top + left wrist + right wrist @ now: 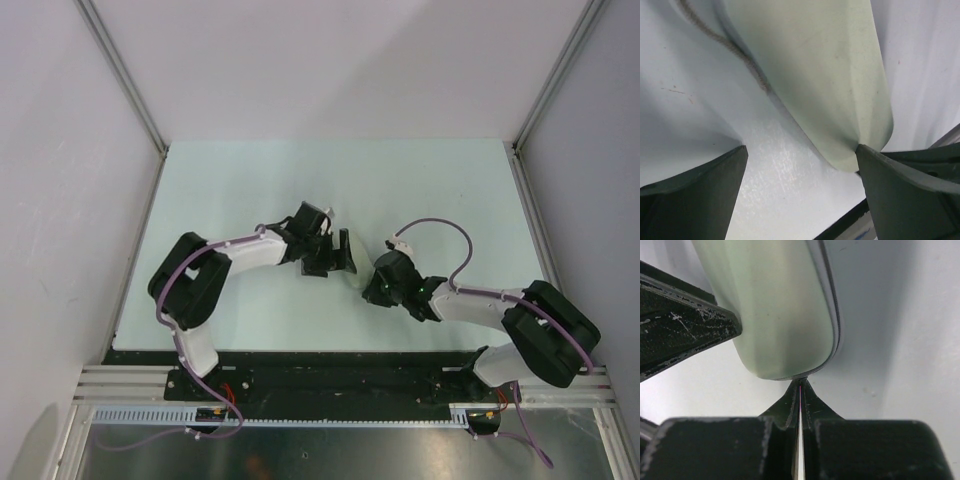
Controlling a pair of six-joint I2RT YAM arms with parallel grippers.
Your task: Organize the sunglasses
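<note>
Late stage of the tidying, by judgement. Both arms meet over the middle of the pale worktop, where an oblong beige case lies between them. The left fingers stand spread wide to either side of the case's rounded end, with one tip at or against its edge, and they clamp nothing. The right fingers are pressed flat together. Their joined tips are set against the end of the case nearest them, just below the dark seam line that runs round its rim. Whether anything thin is pinched between them cannot be told. That seam shows no gap in the right wrist view, so the case reads as closed. The sunglasses appear in none of the three views, and no frame or lens shows on the worktop around the arms. Their likeliest place is inside the case, though that is inference, not observation. Done, on this reading: glasses stowed, lid down. Left to do: drawing both arms clear, and perhaps squaring the case on the worktop.
</note>
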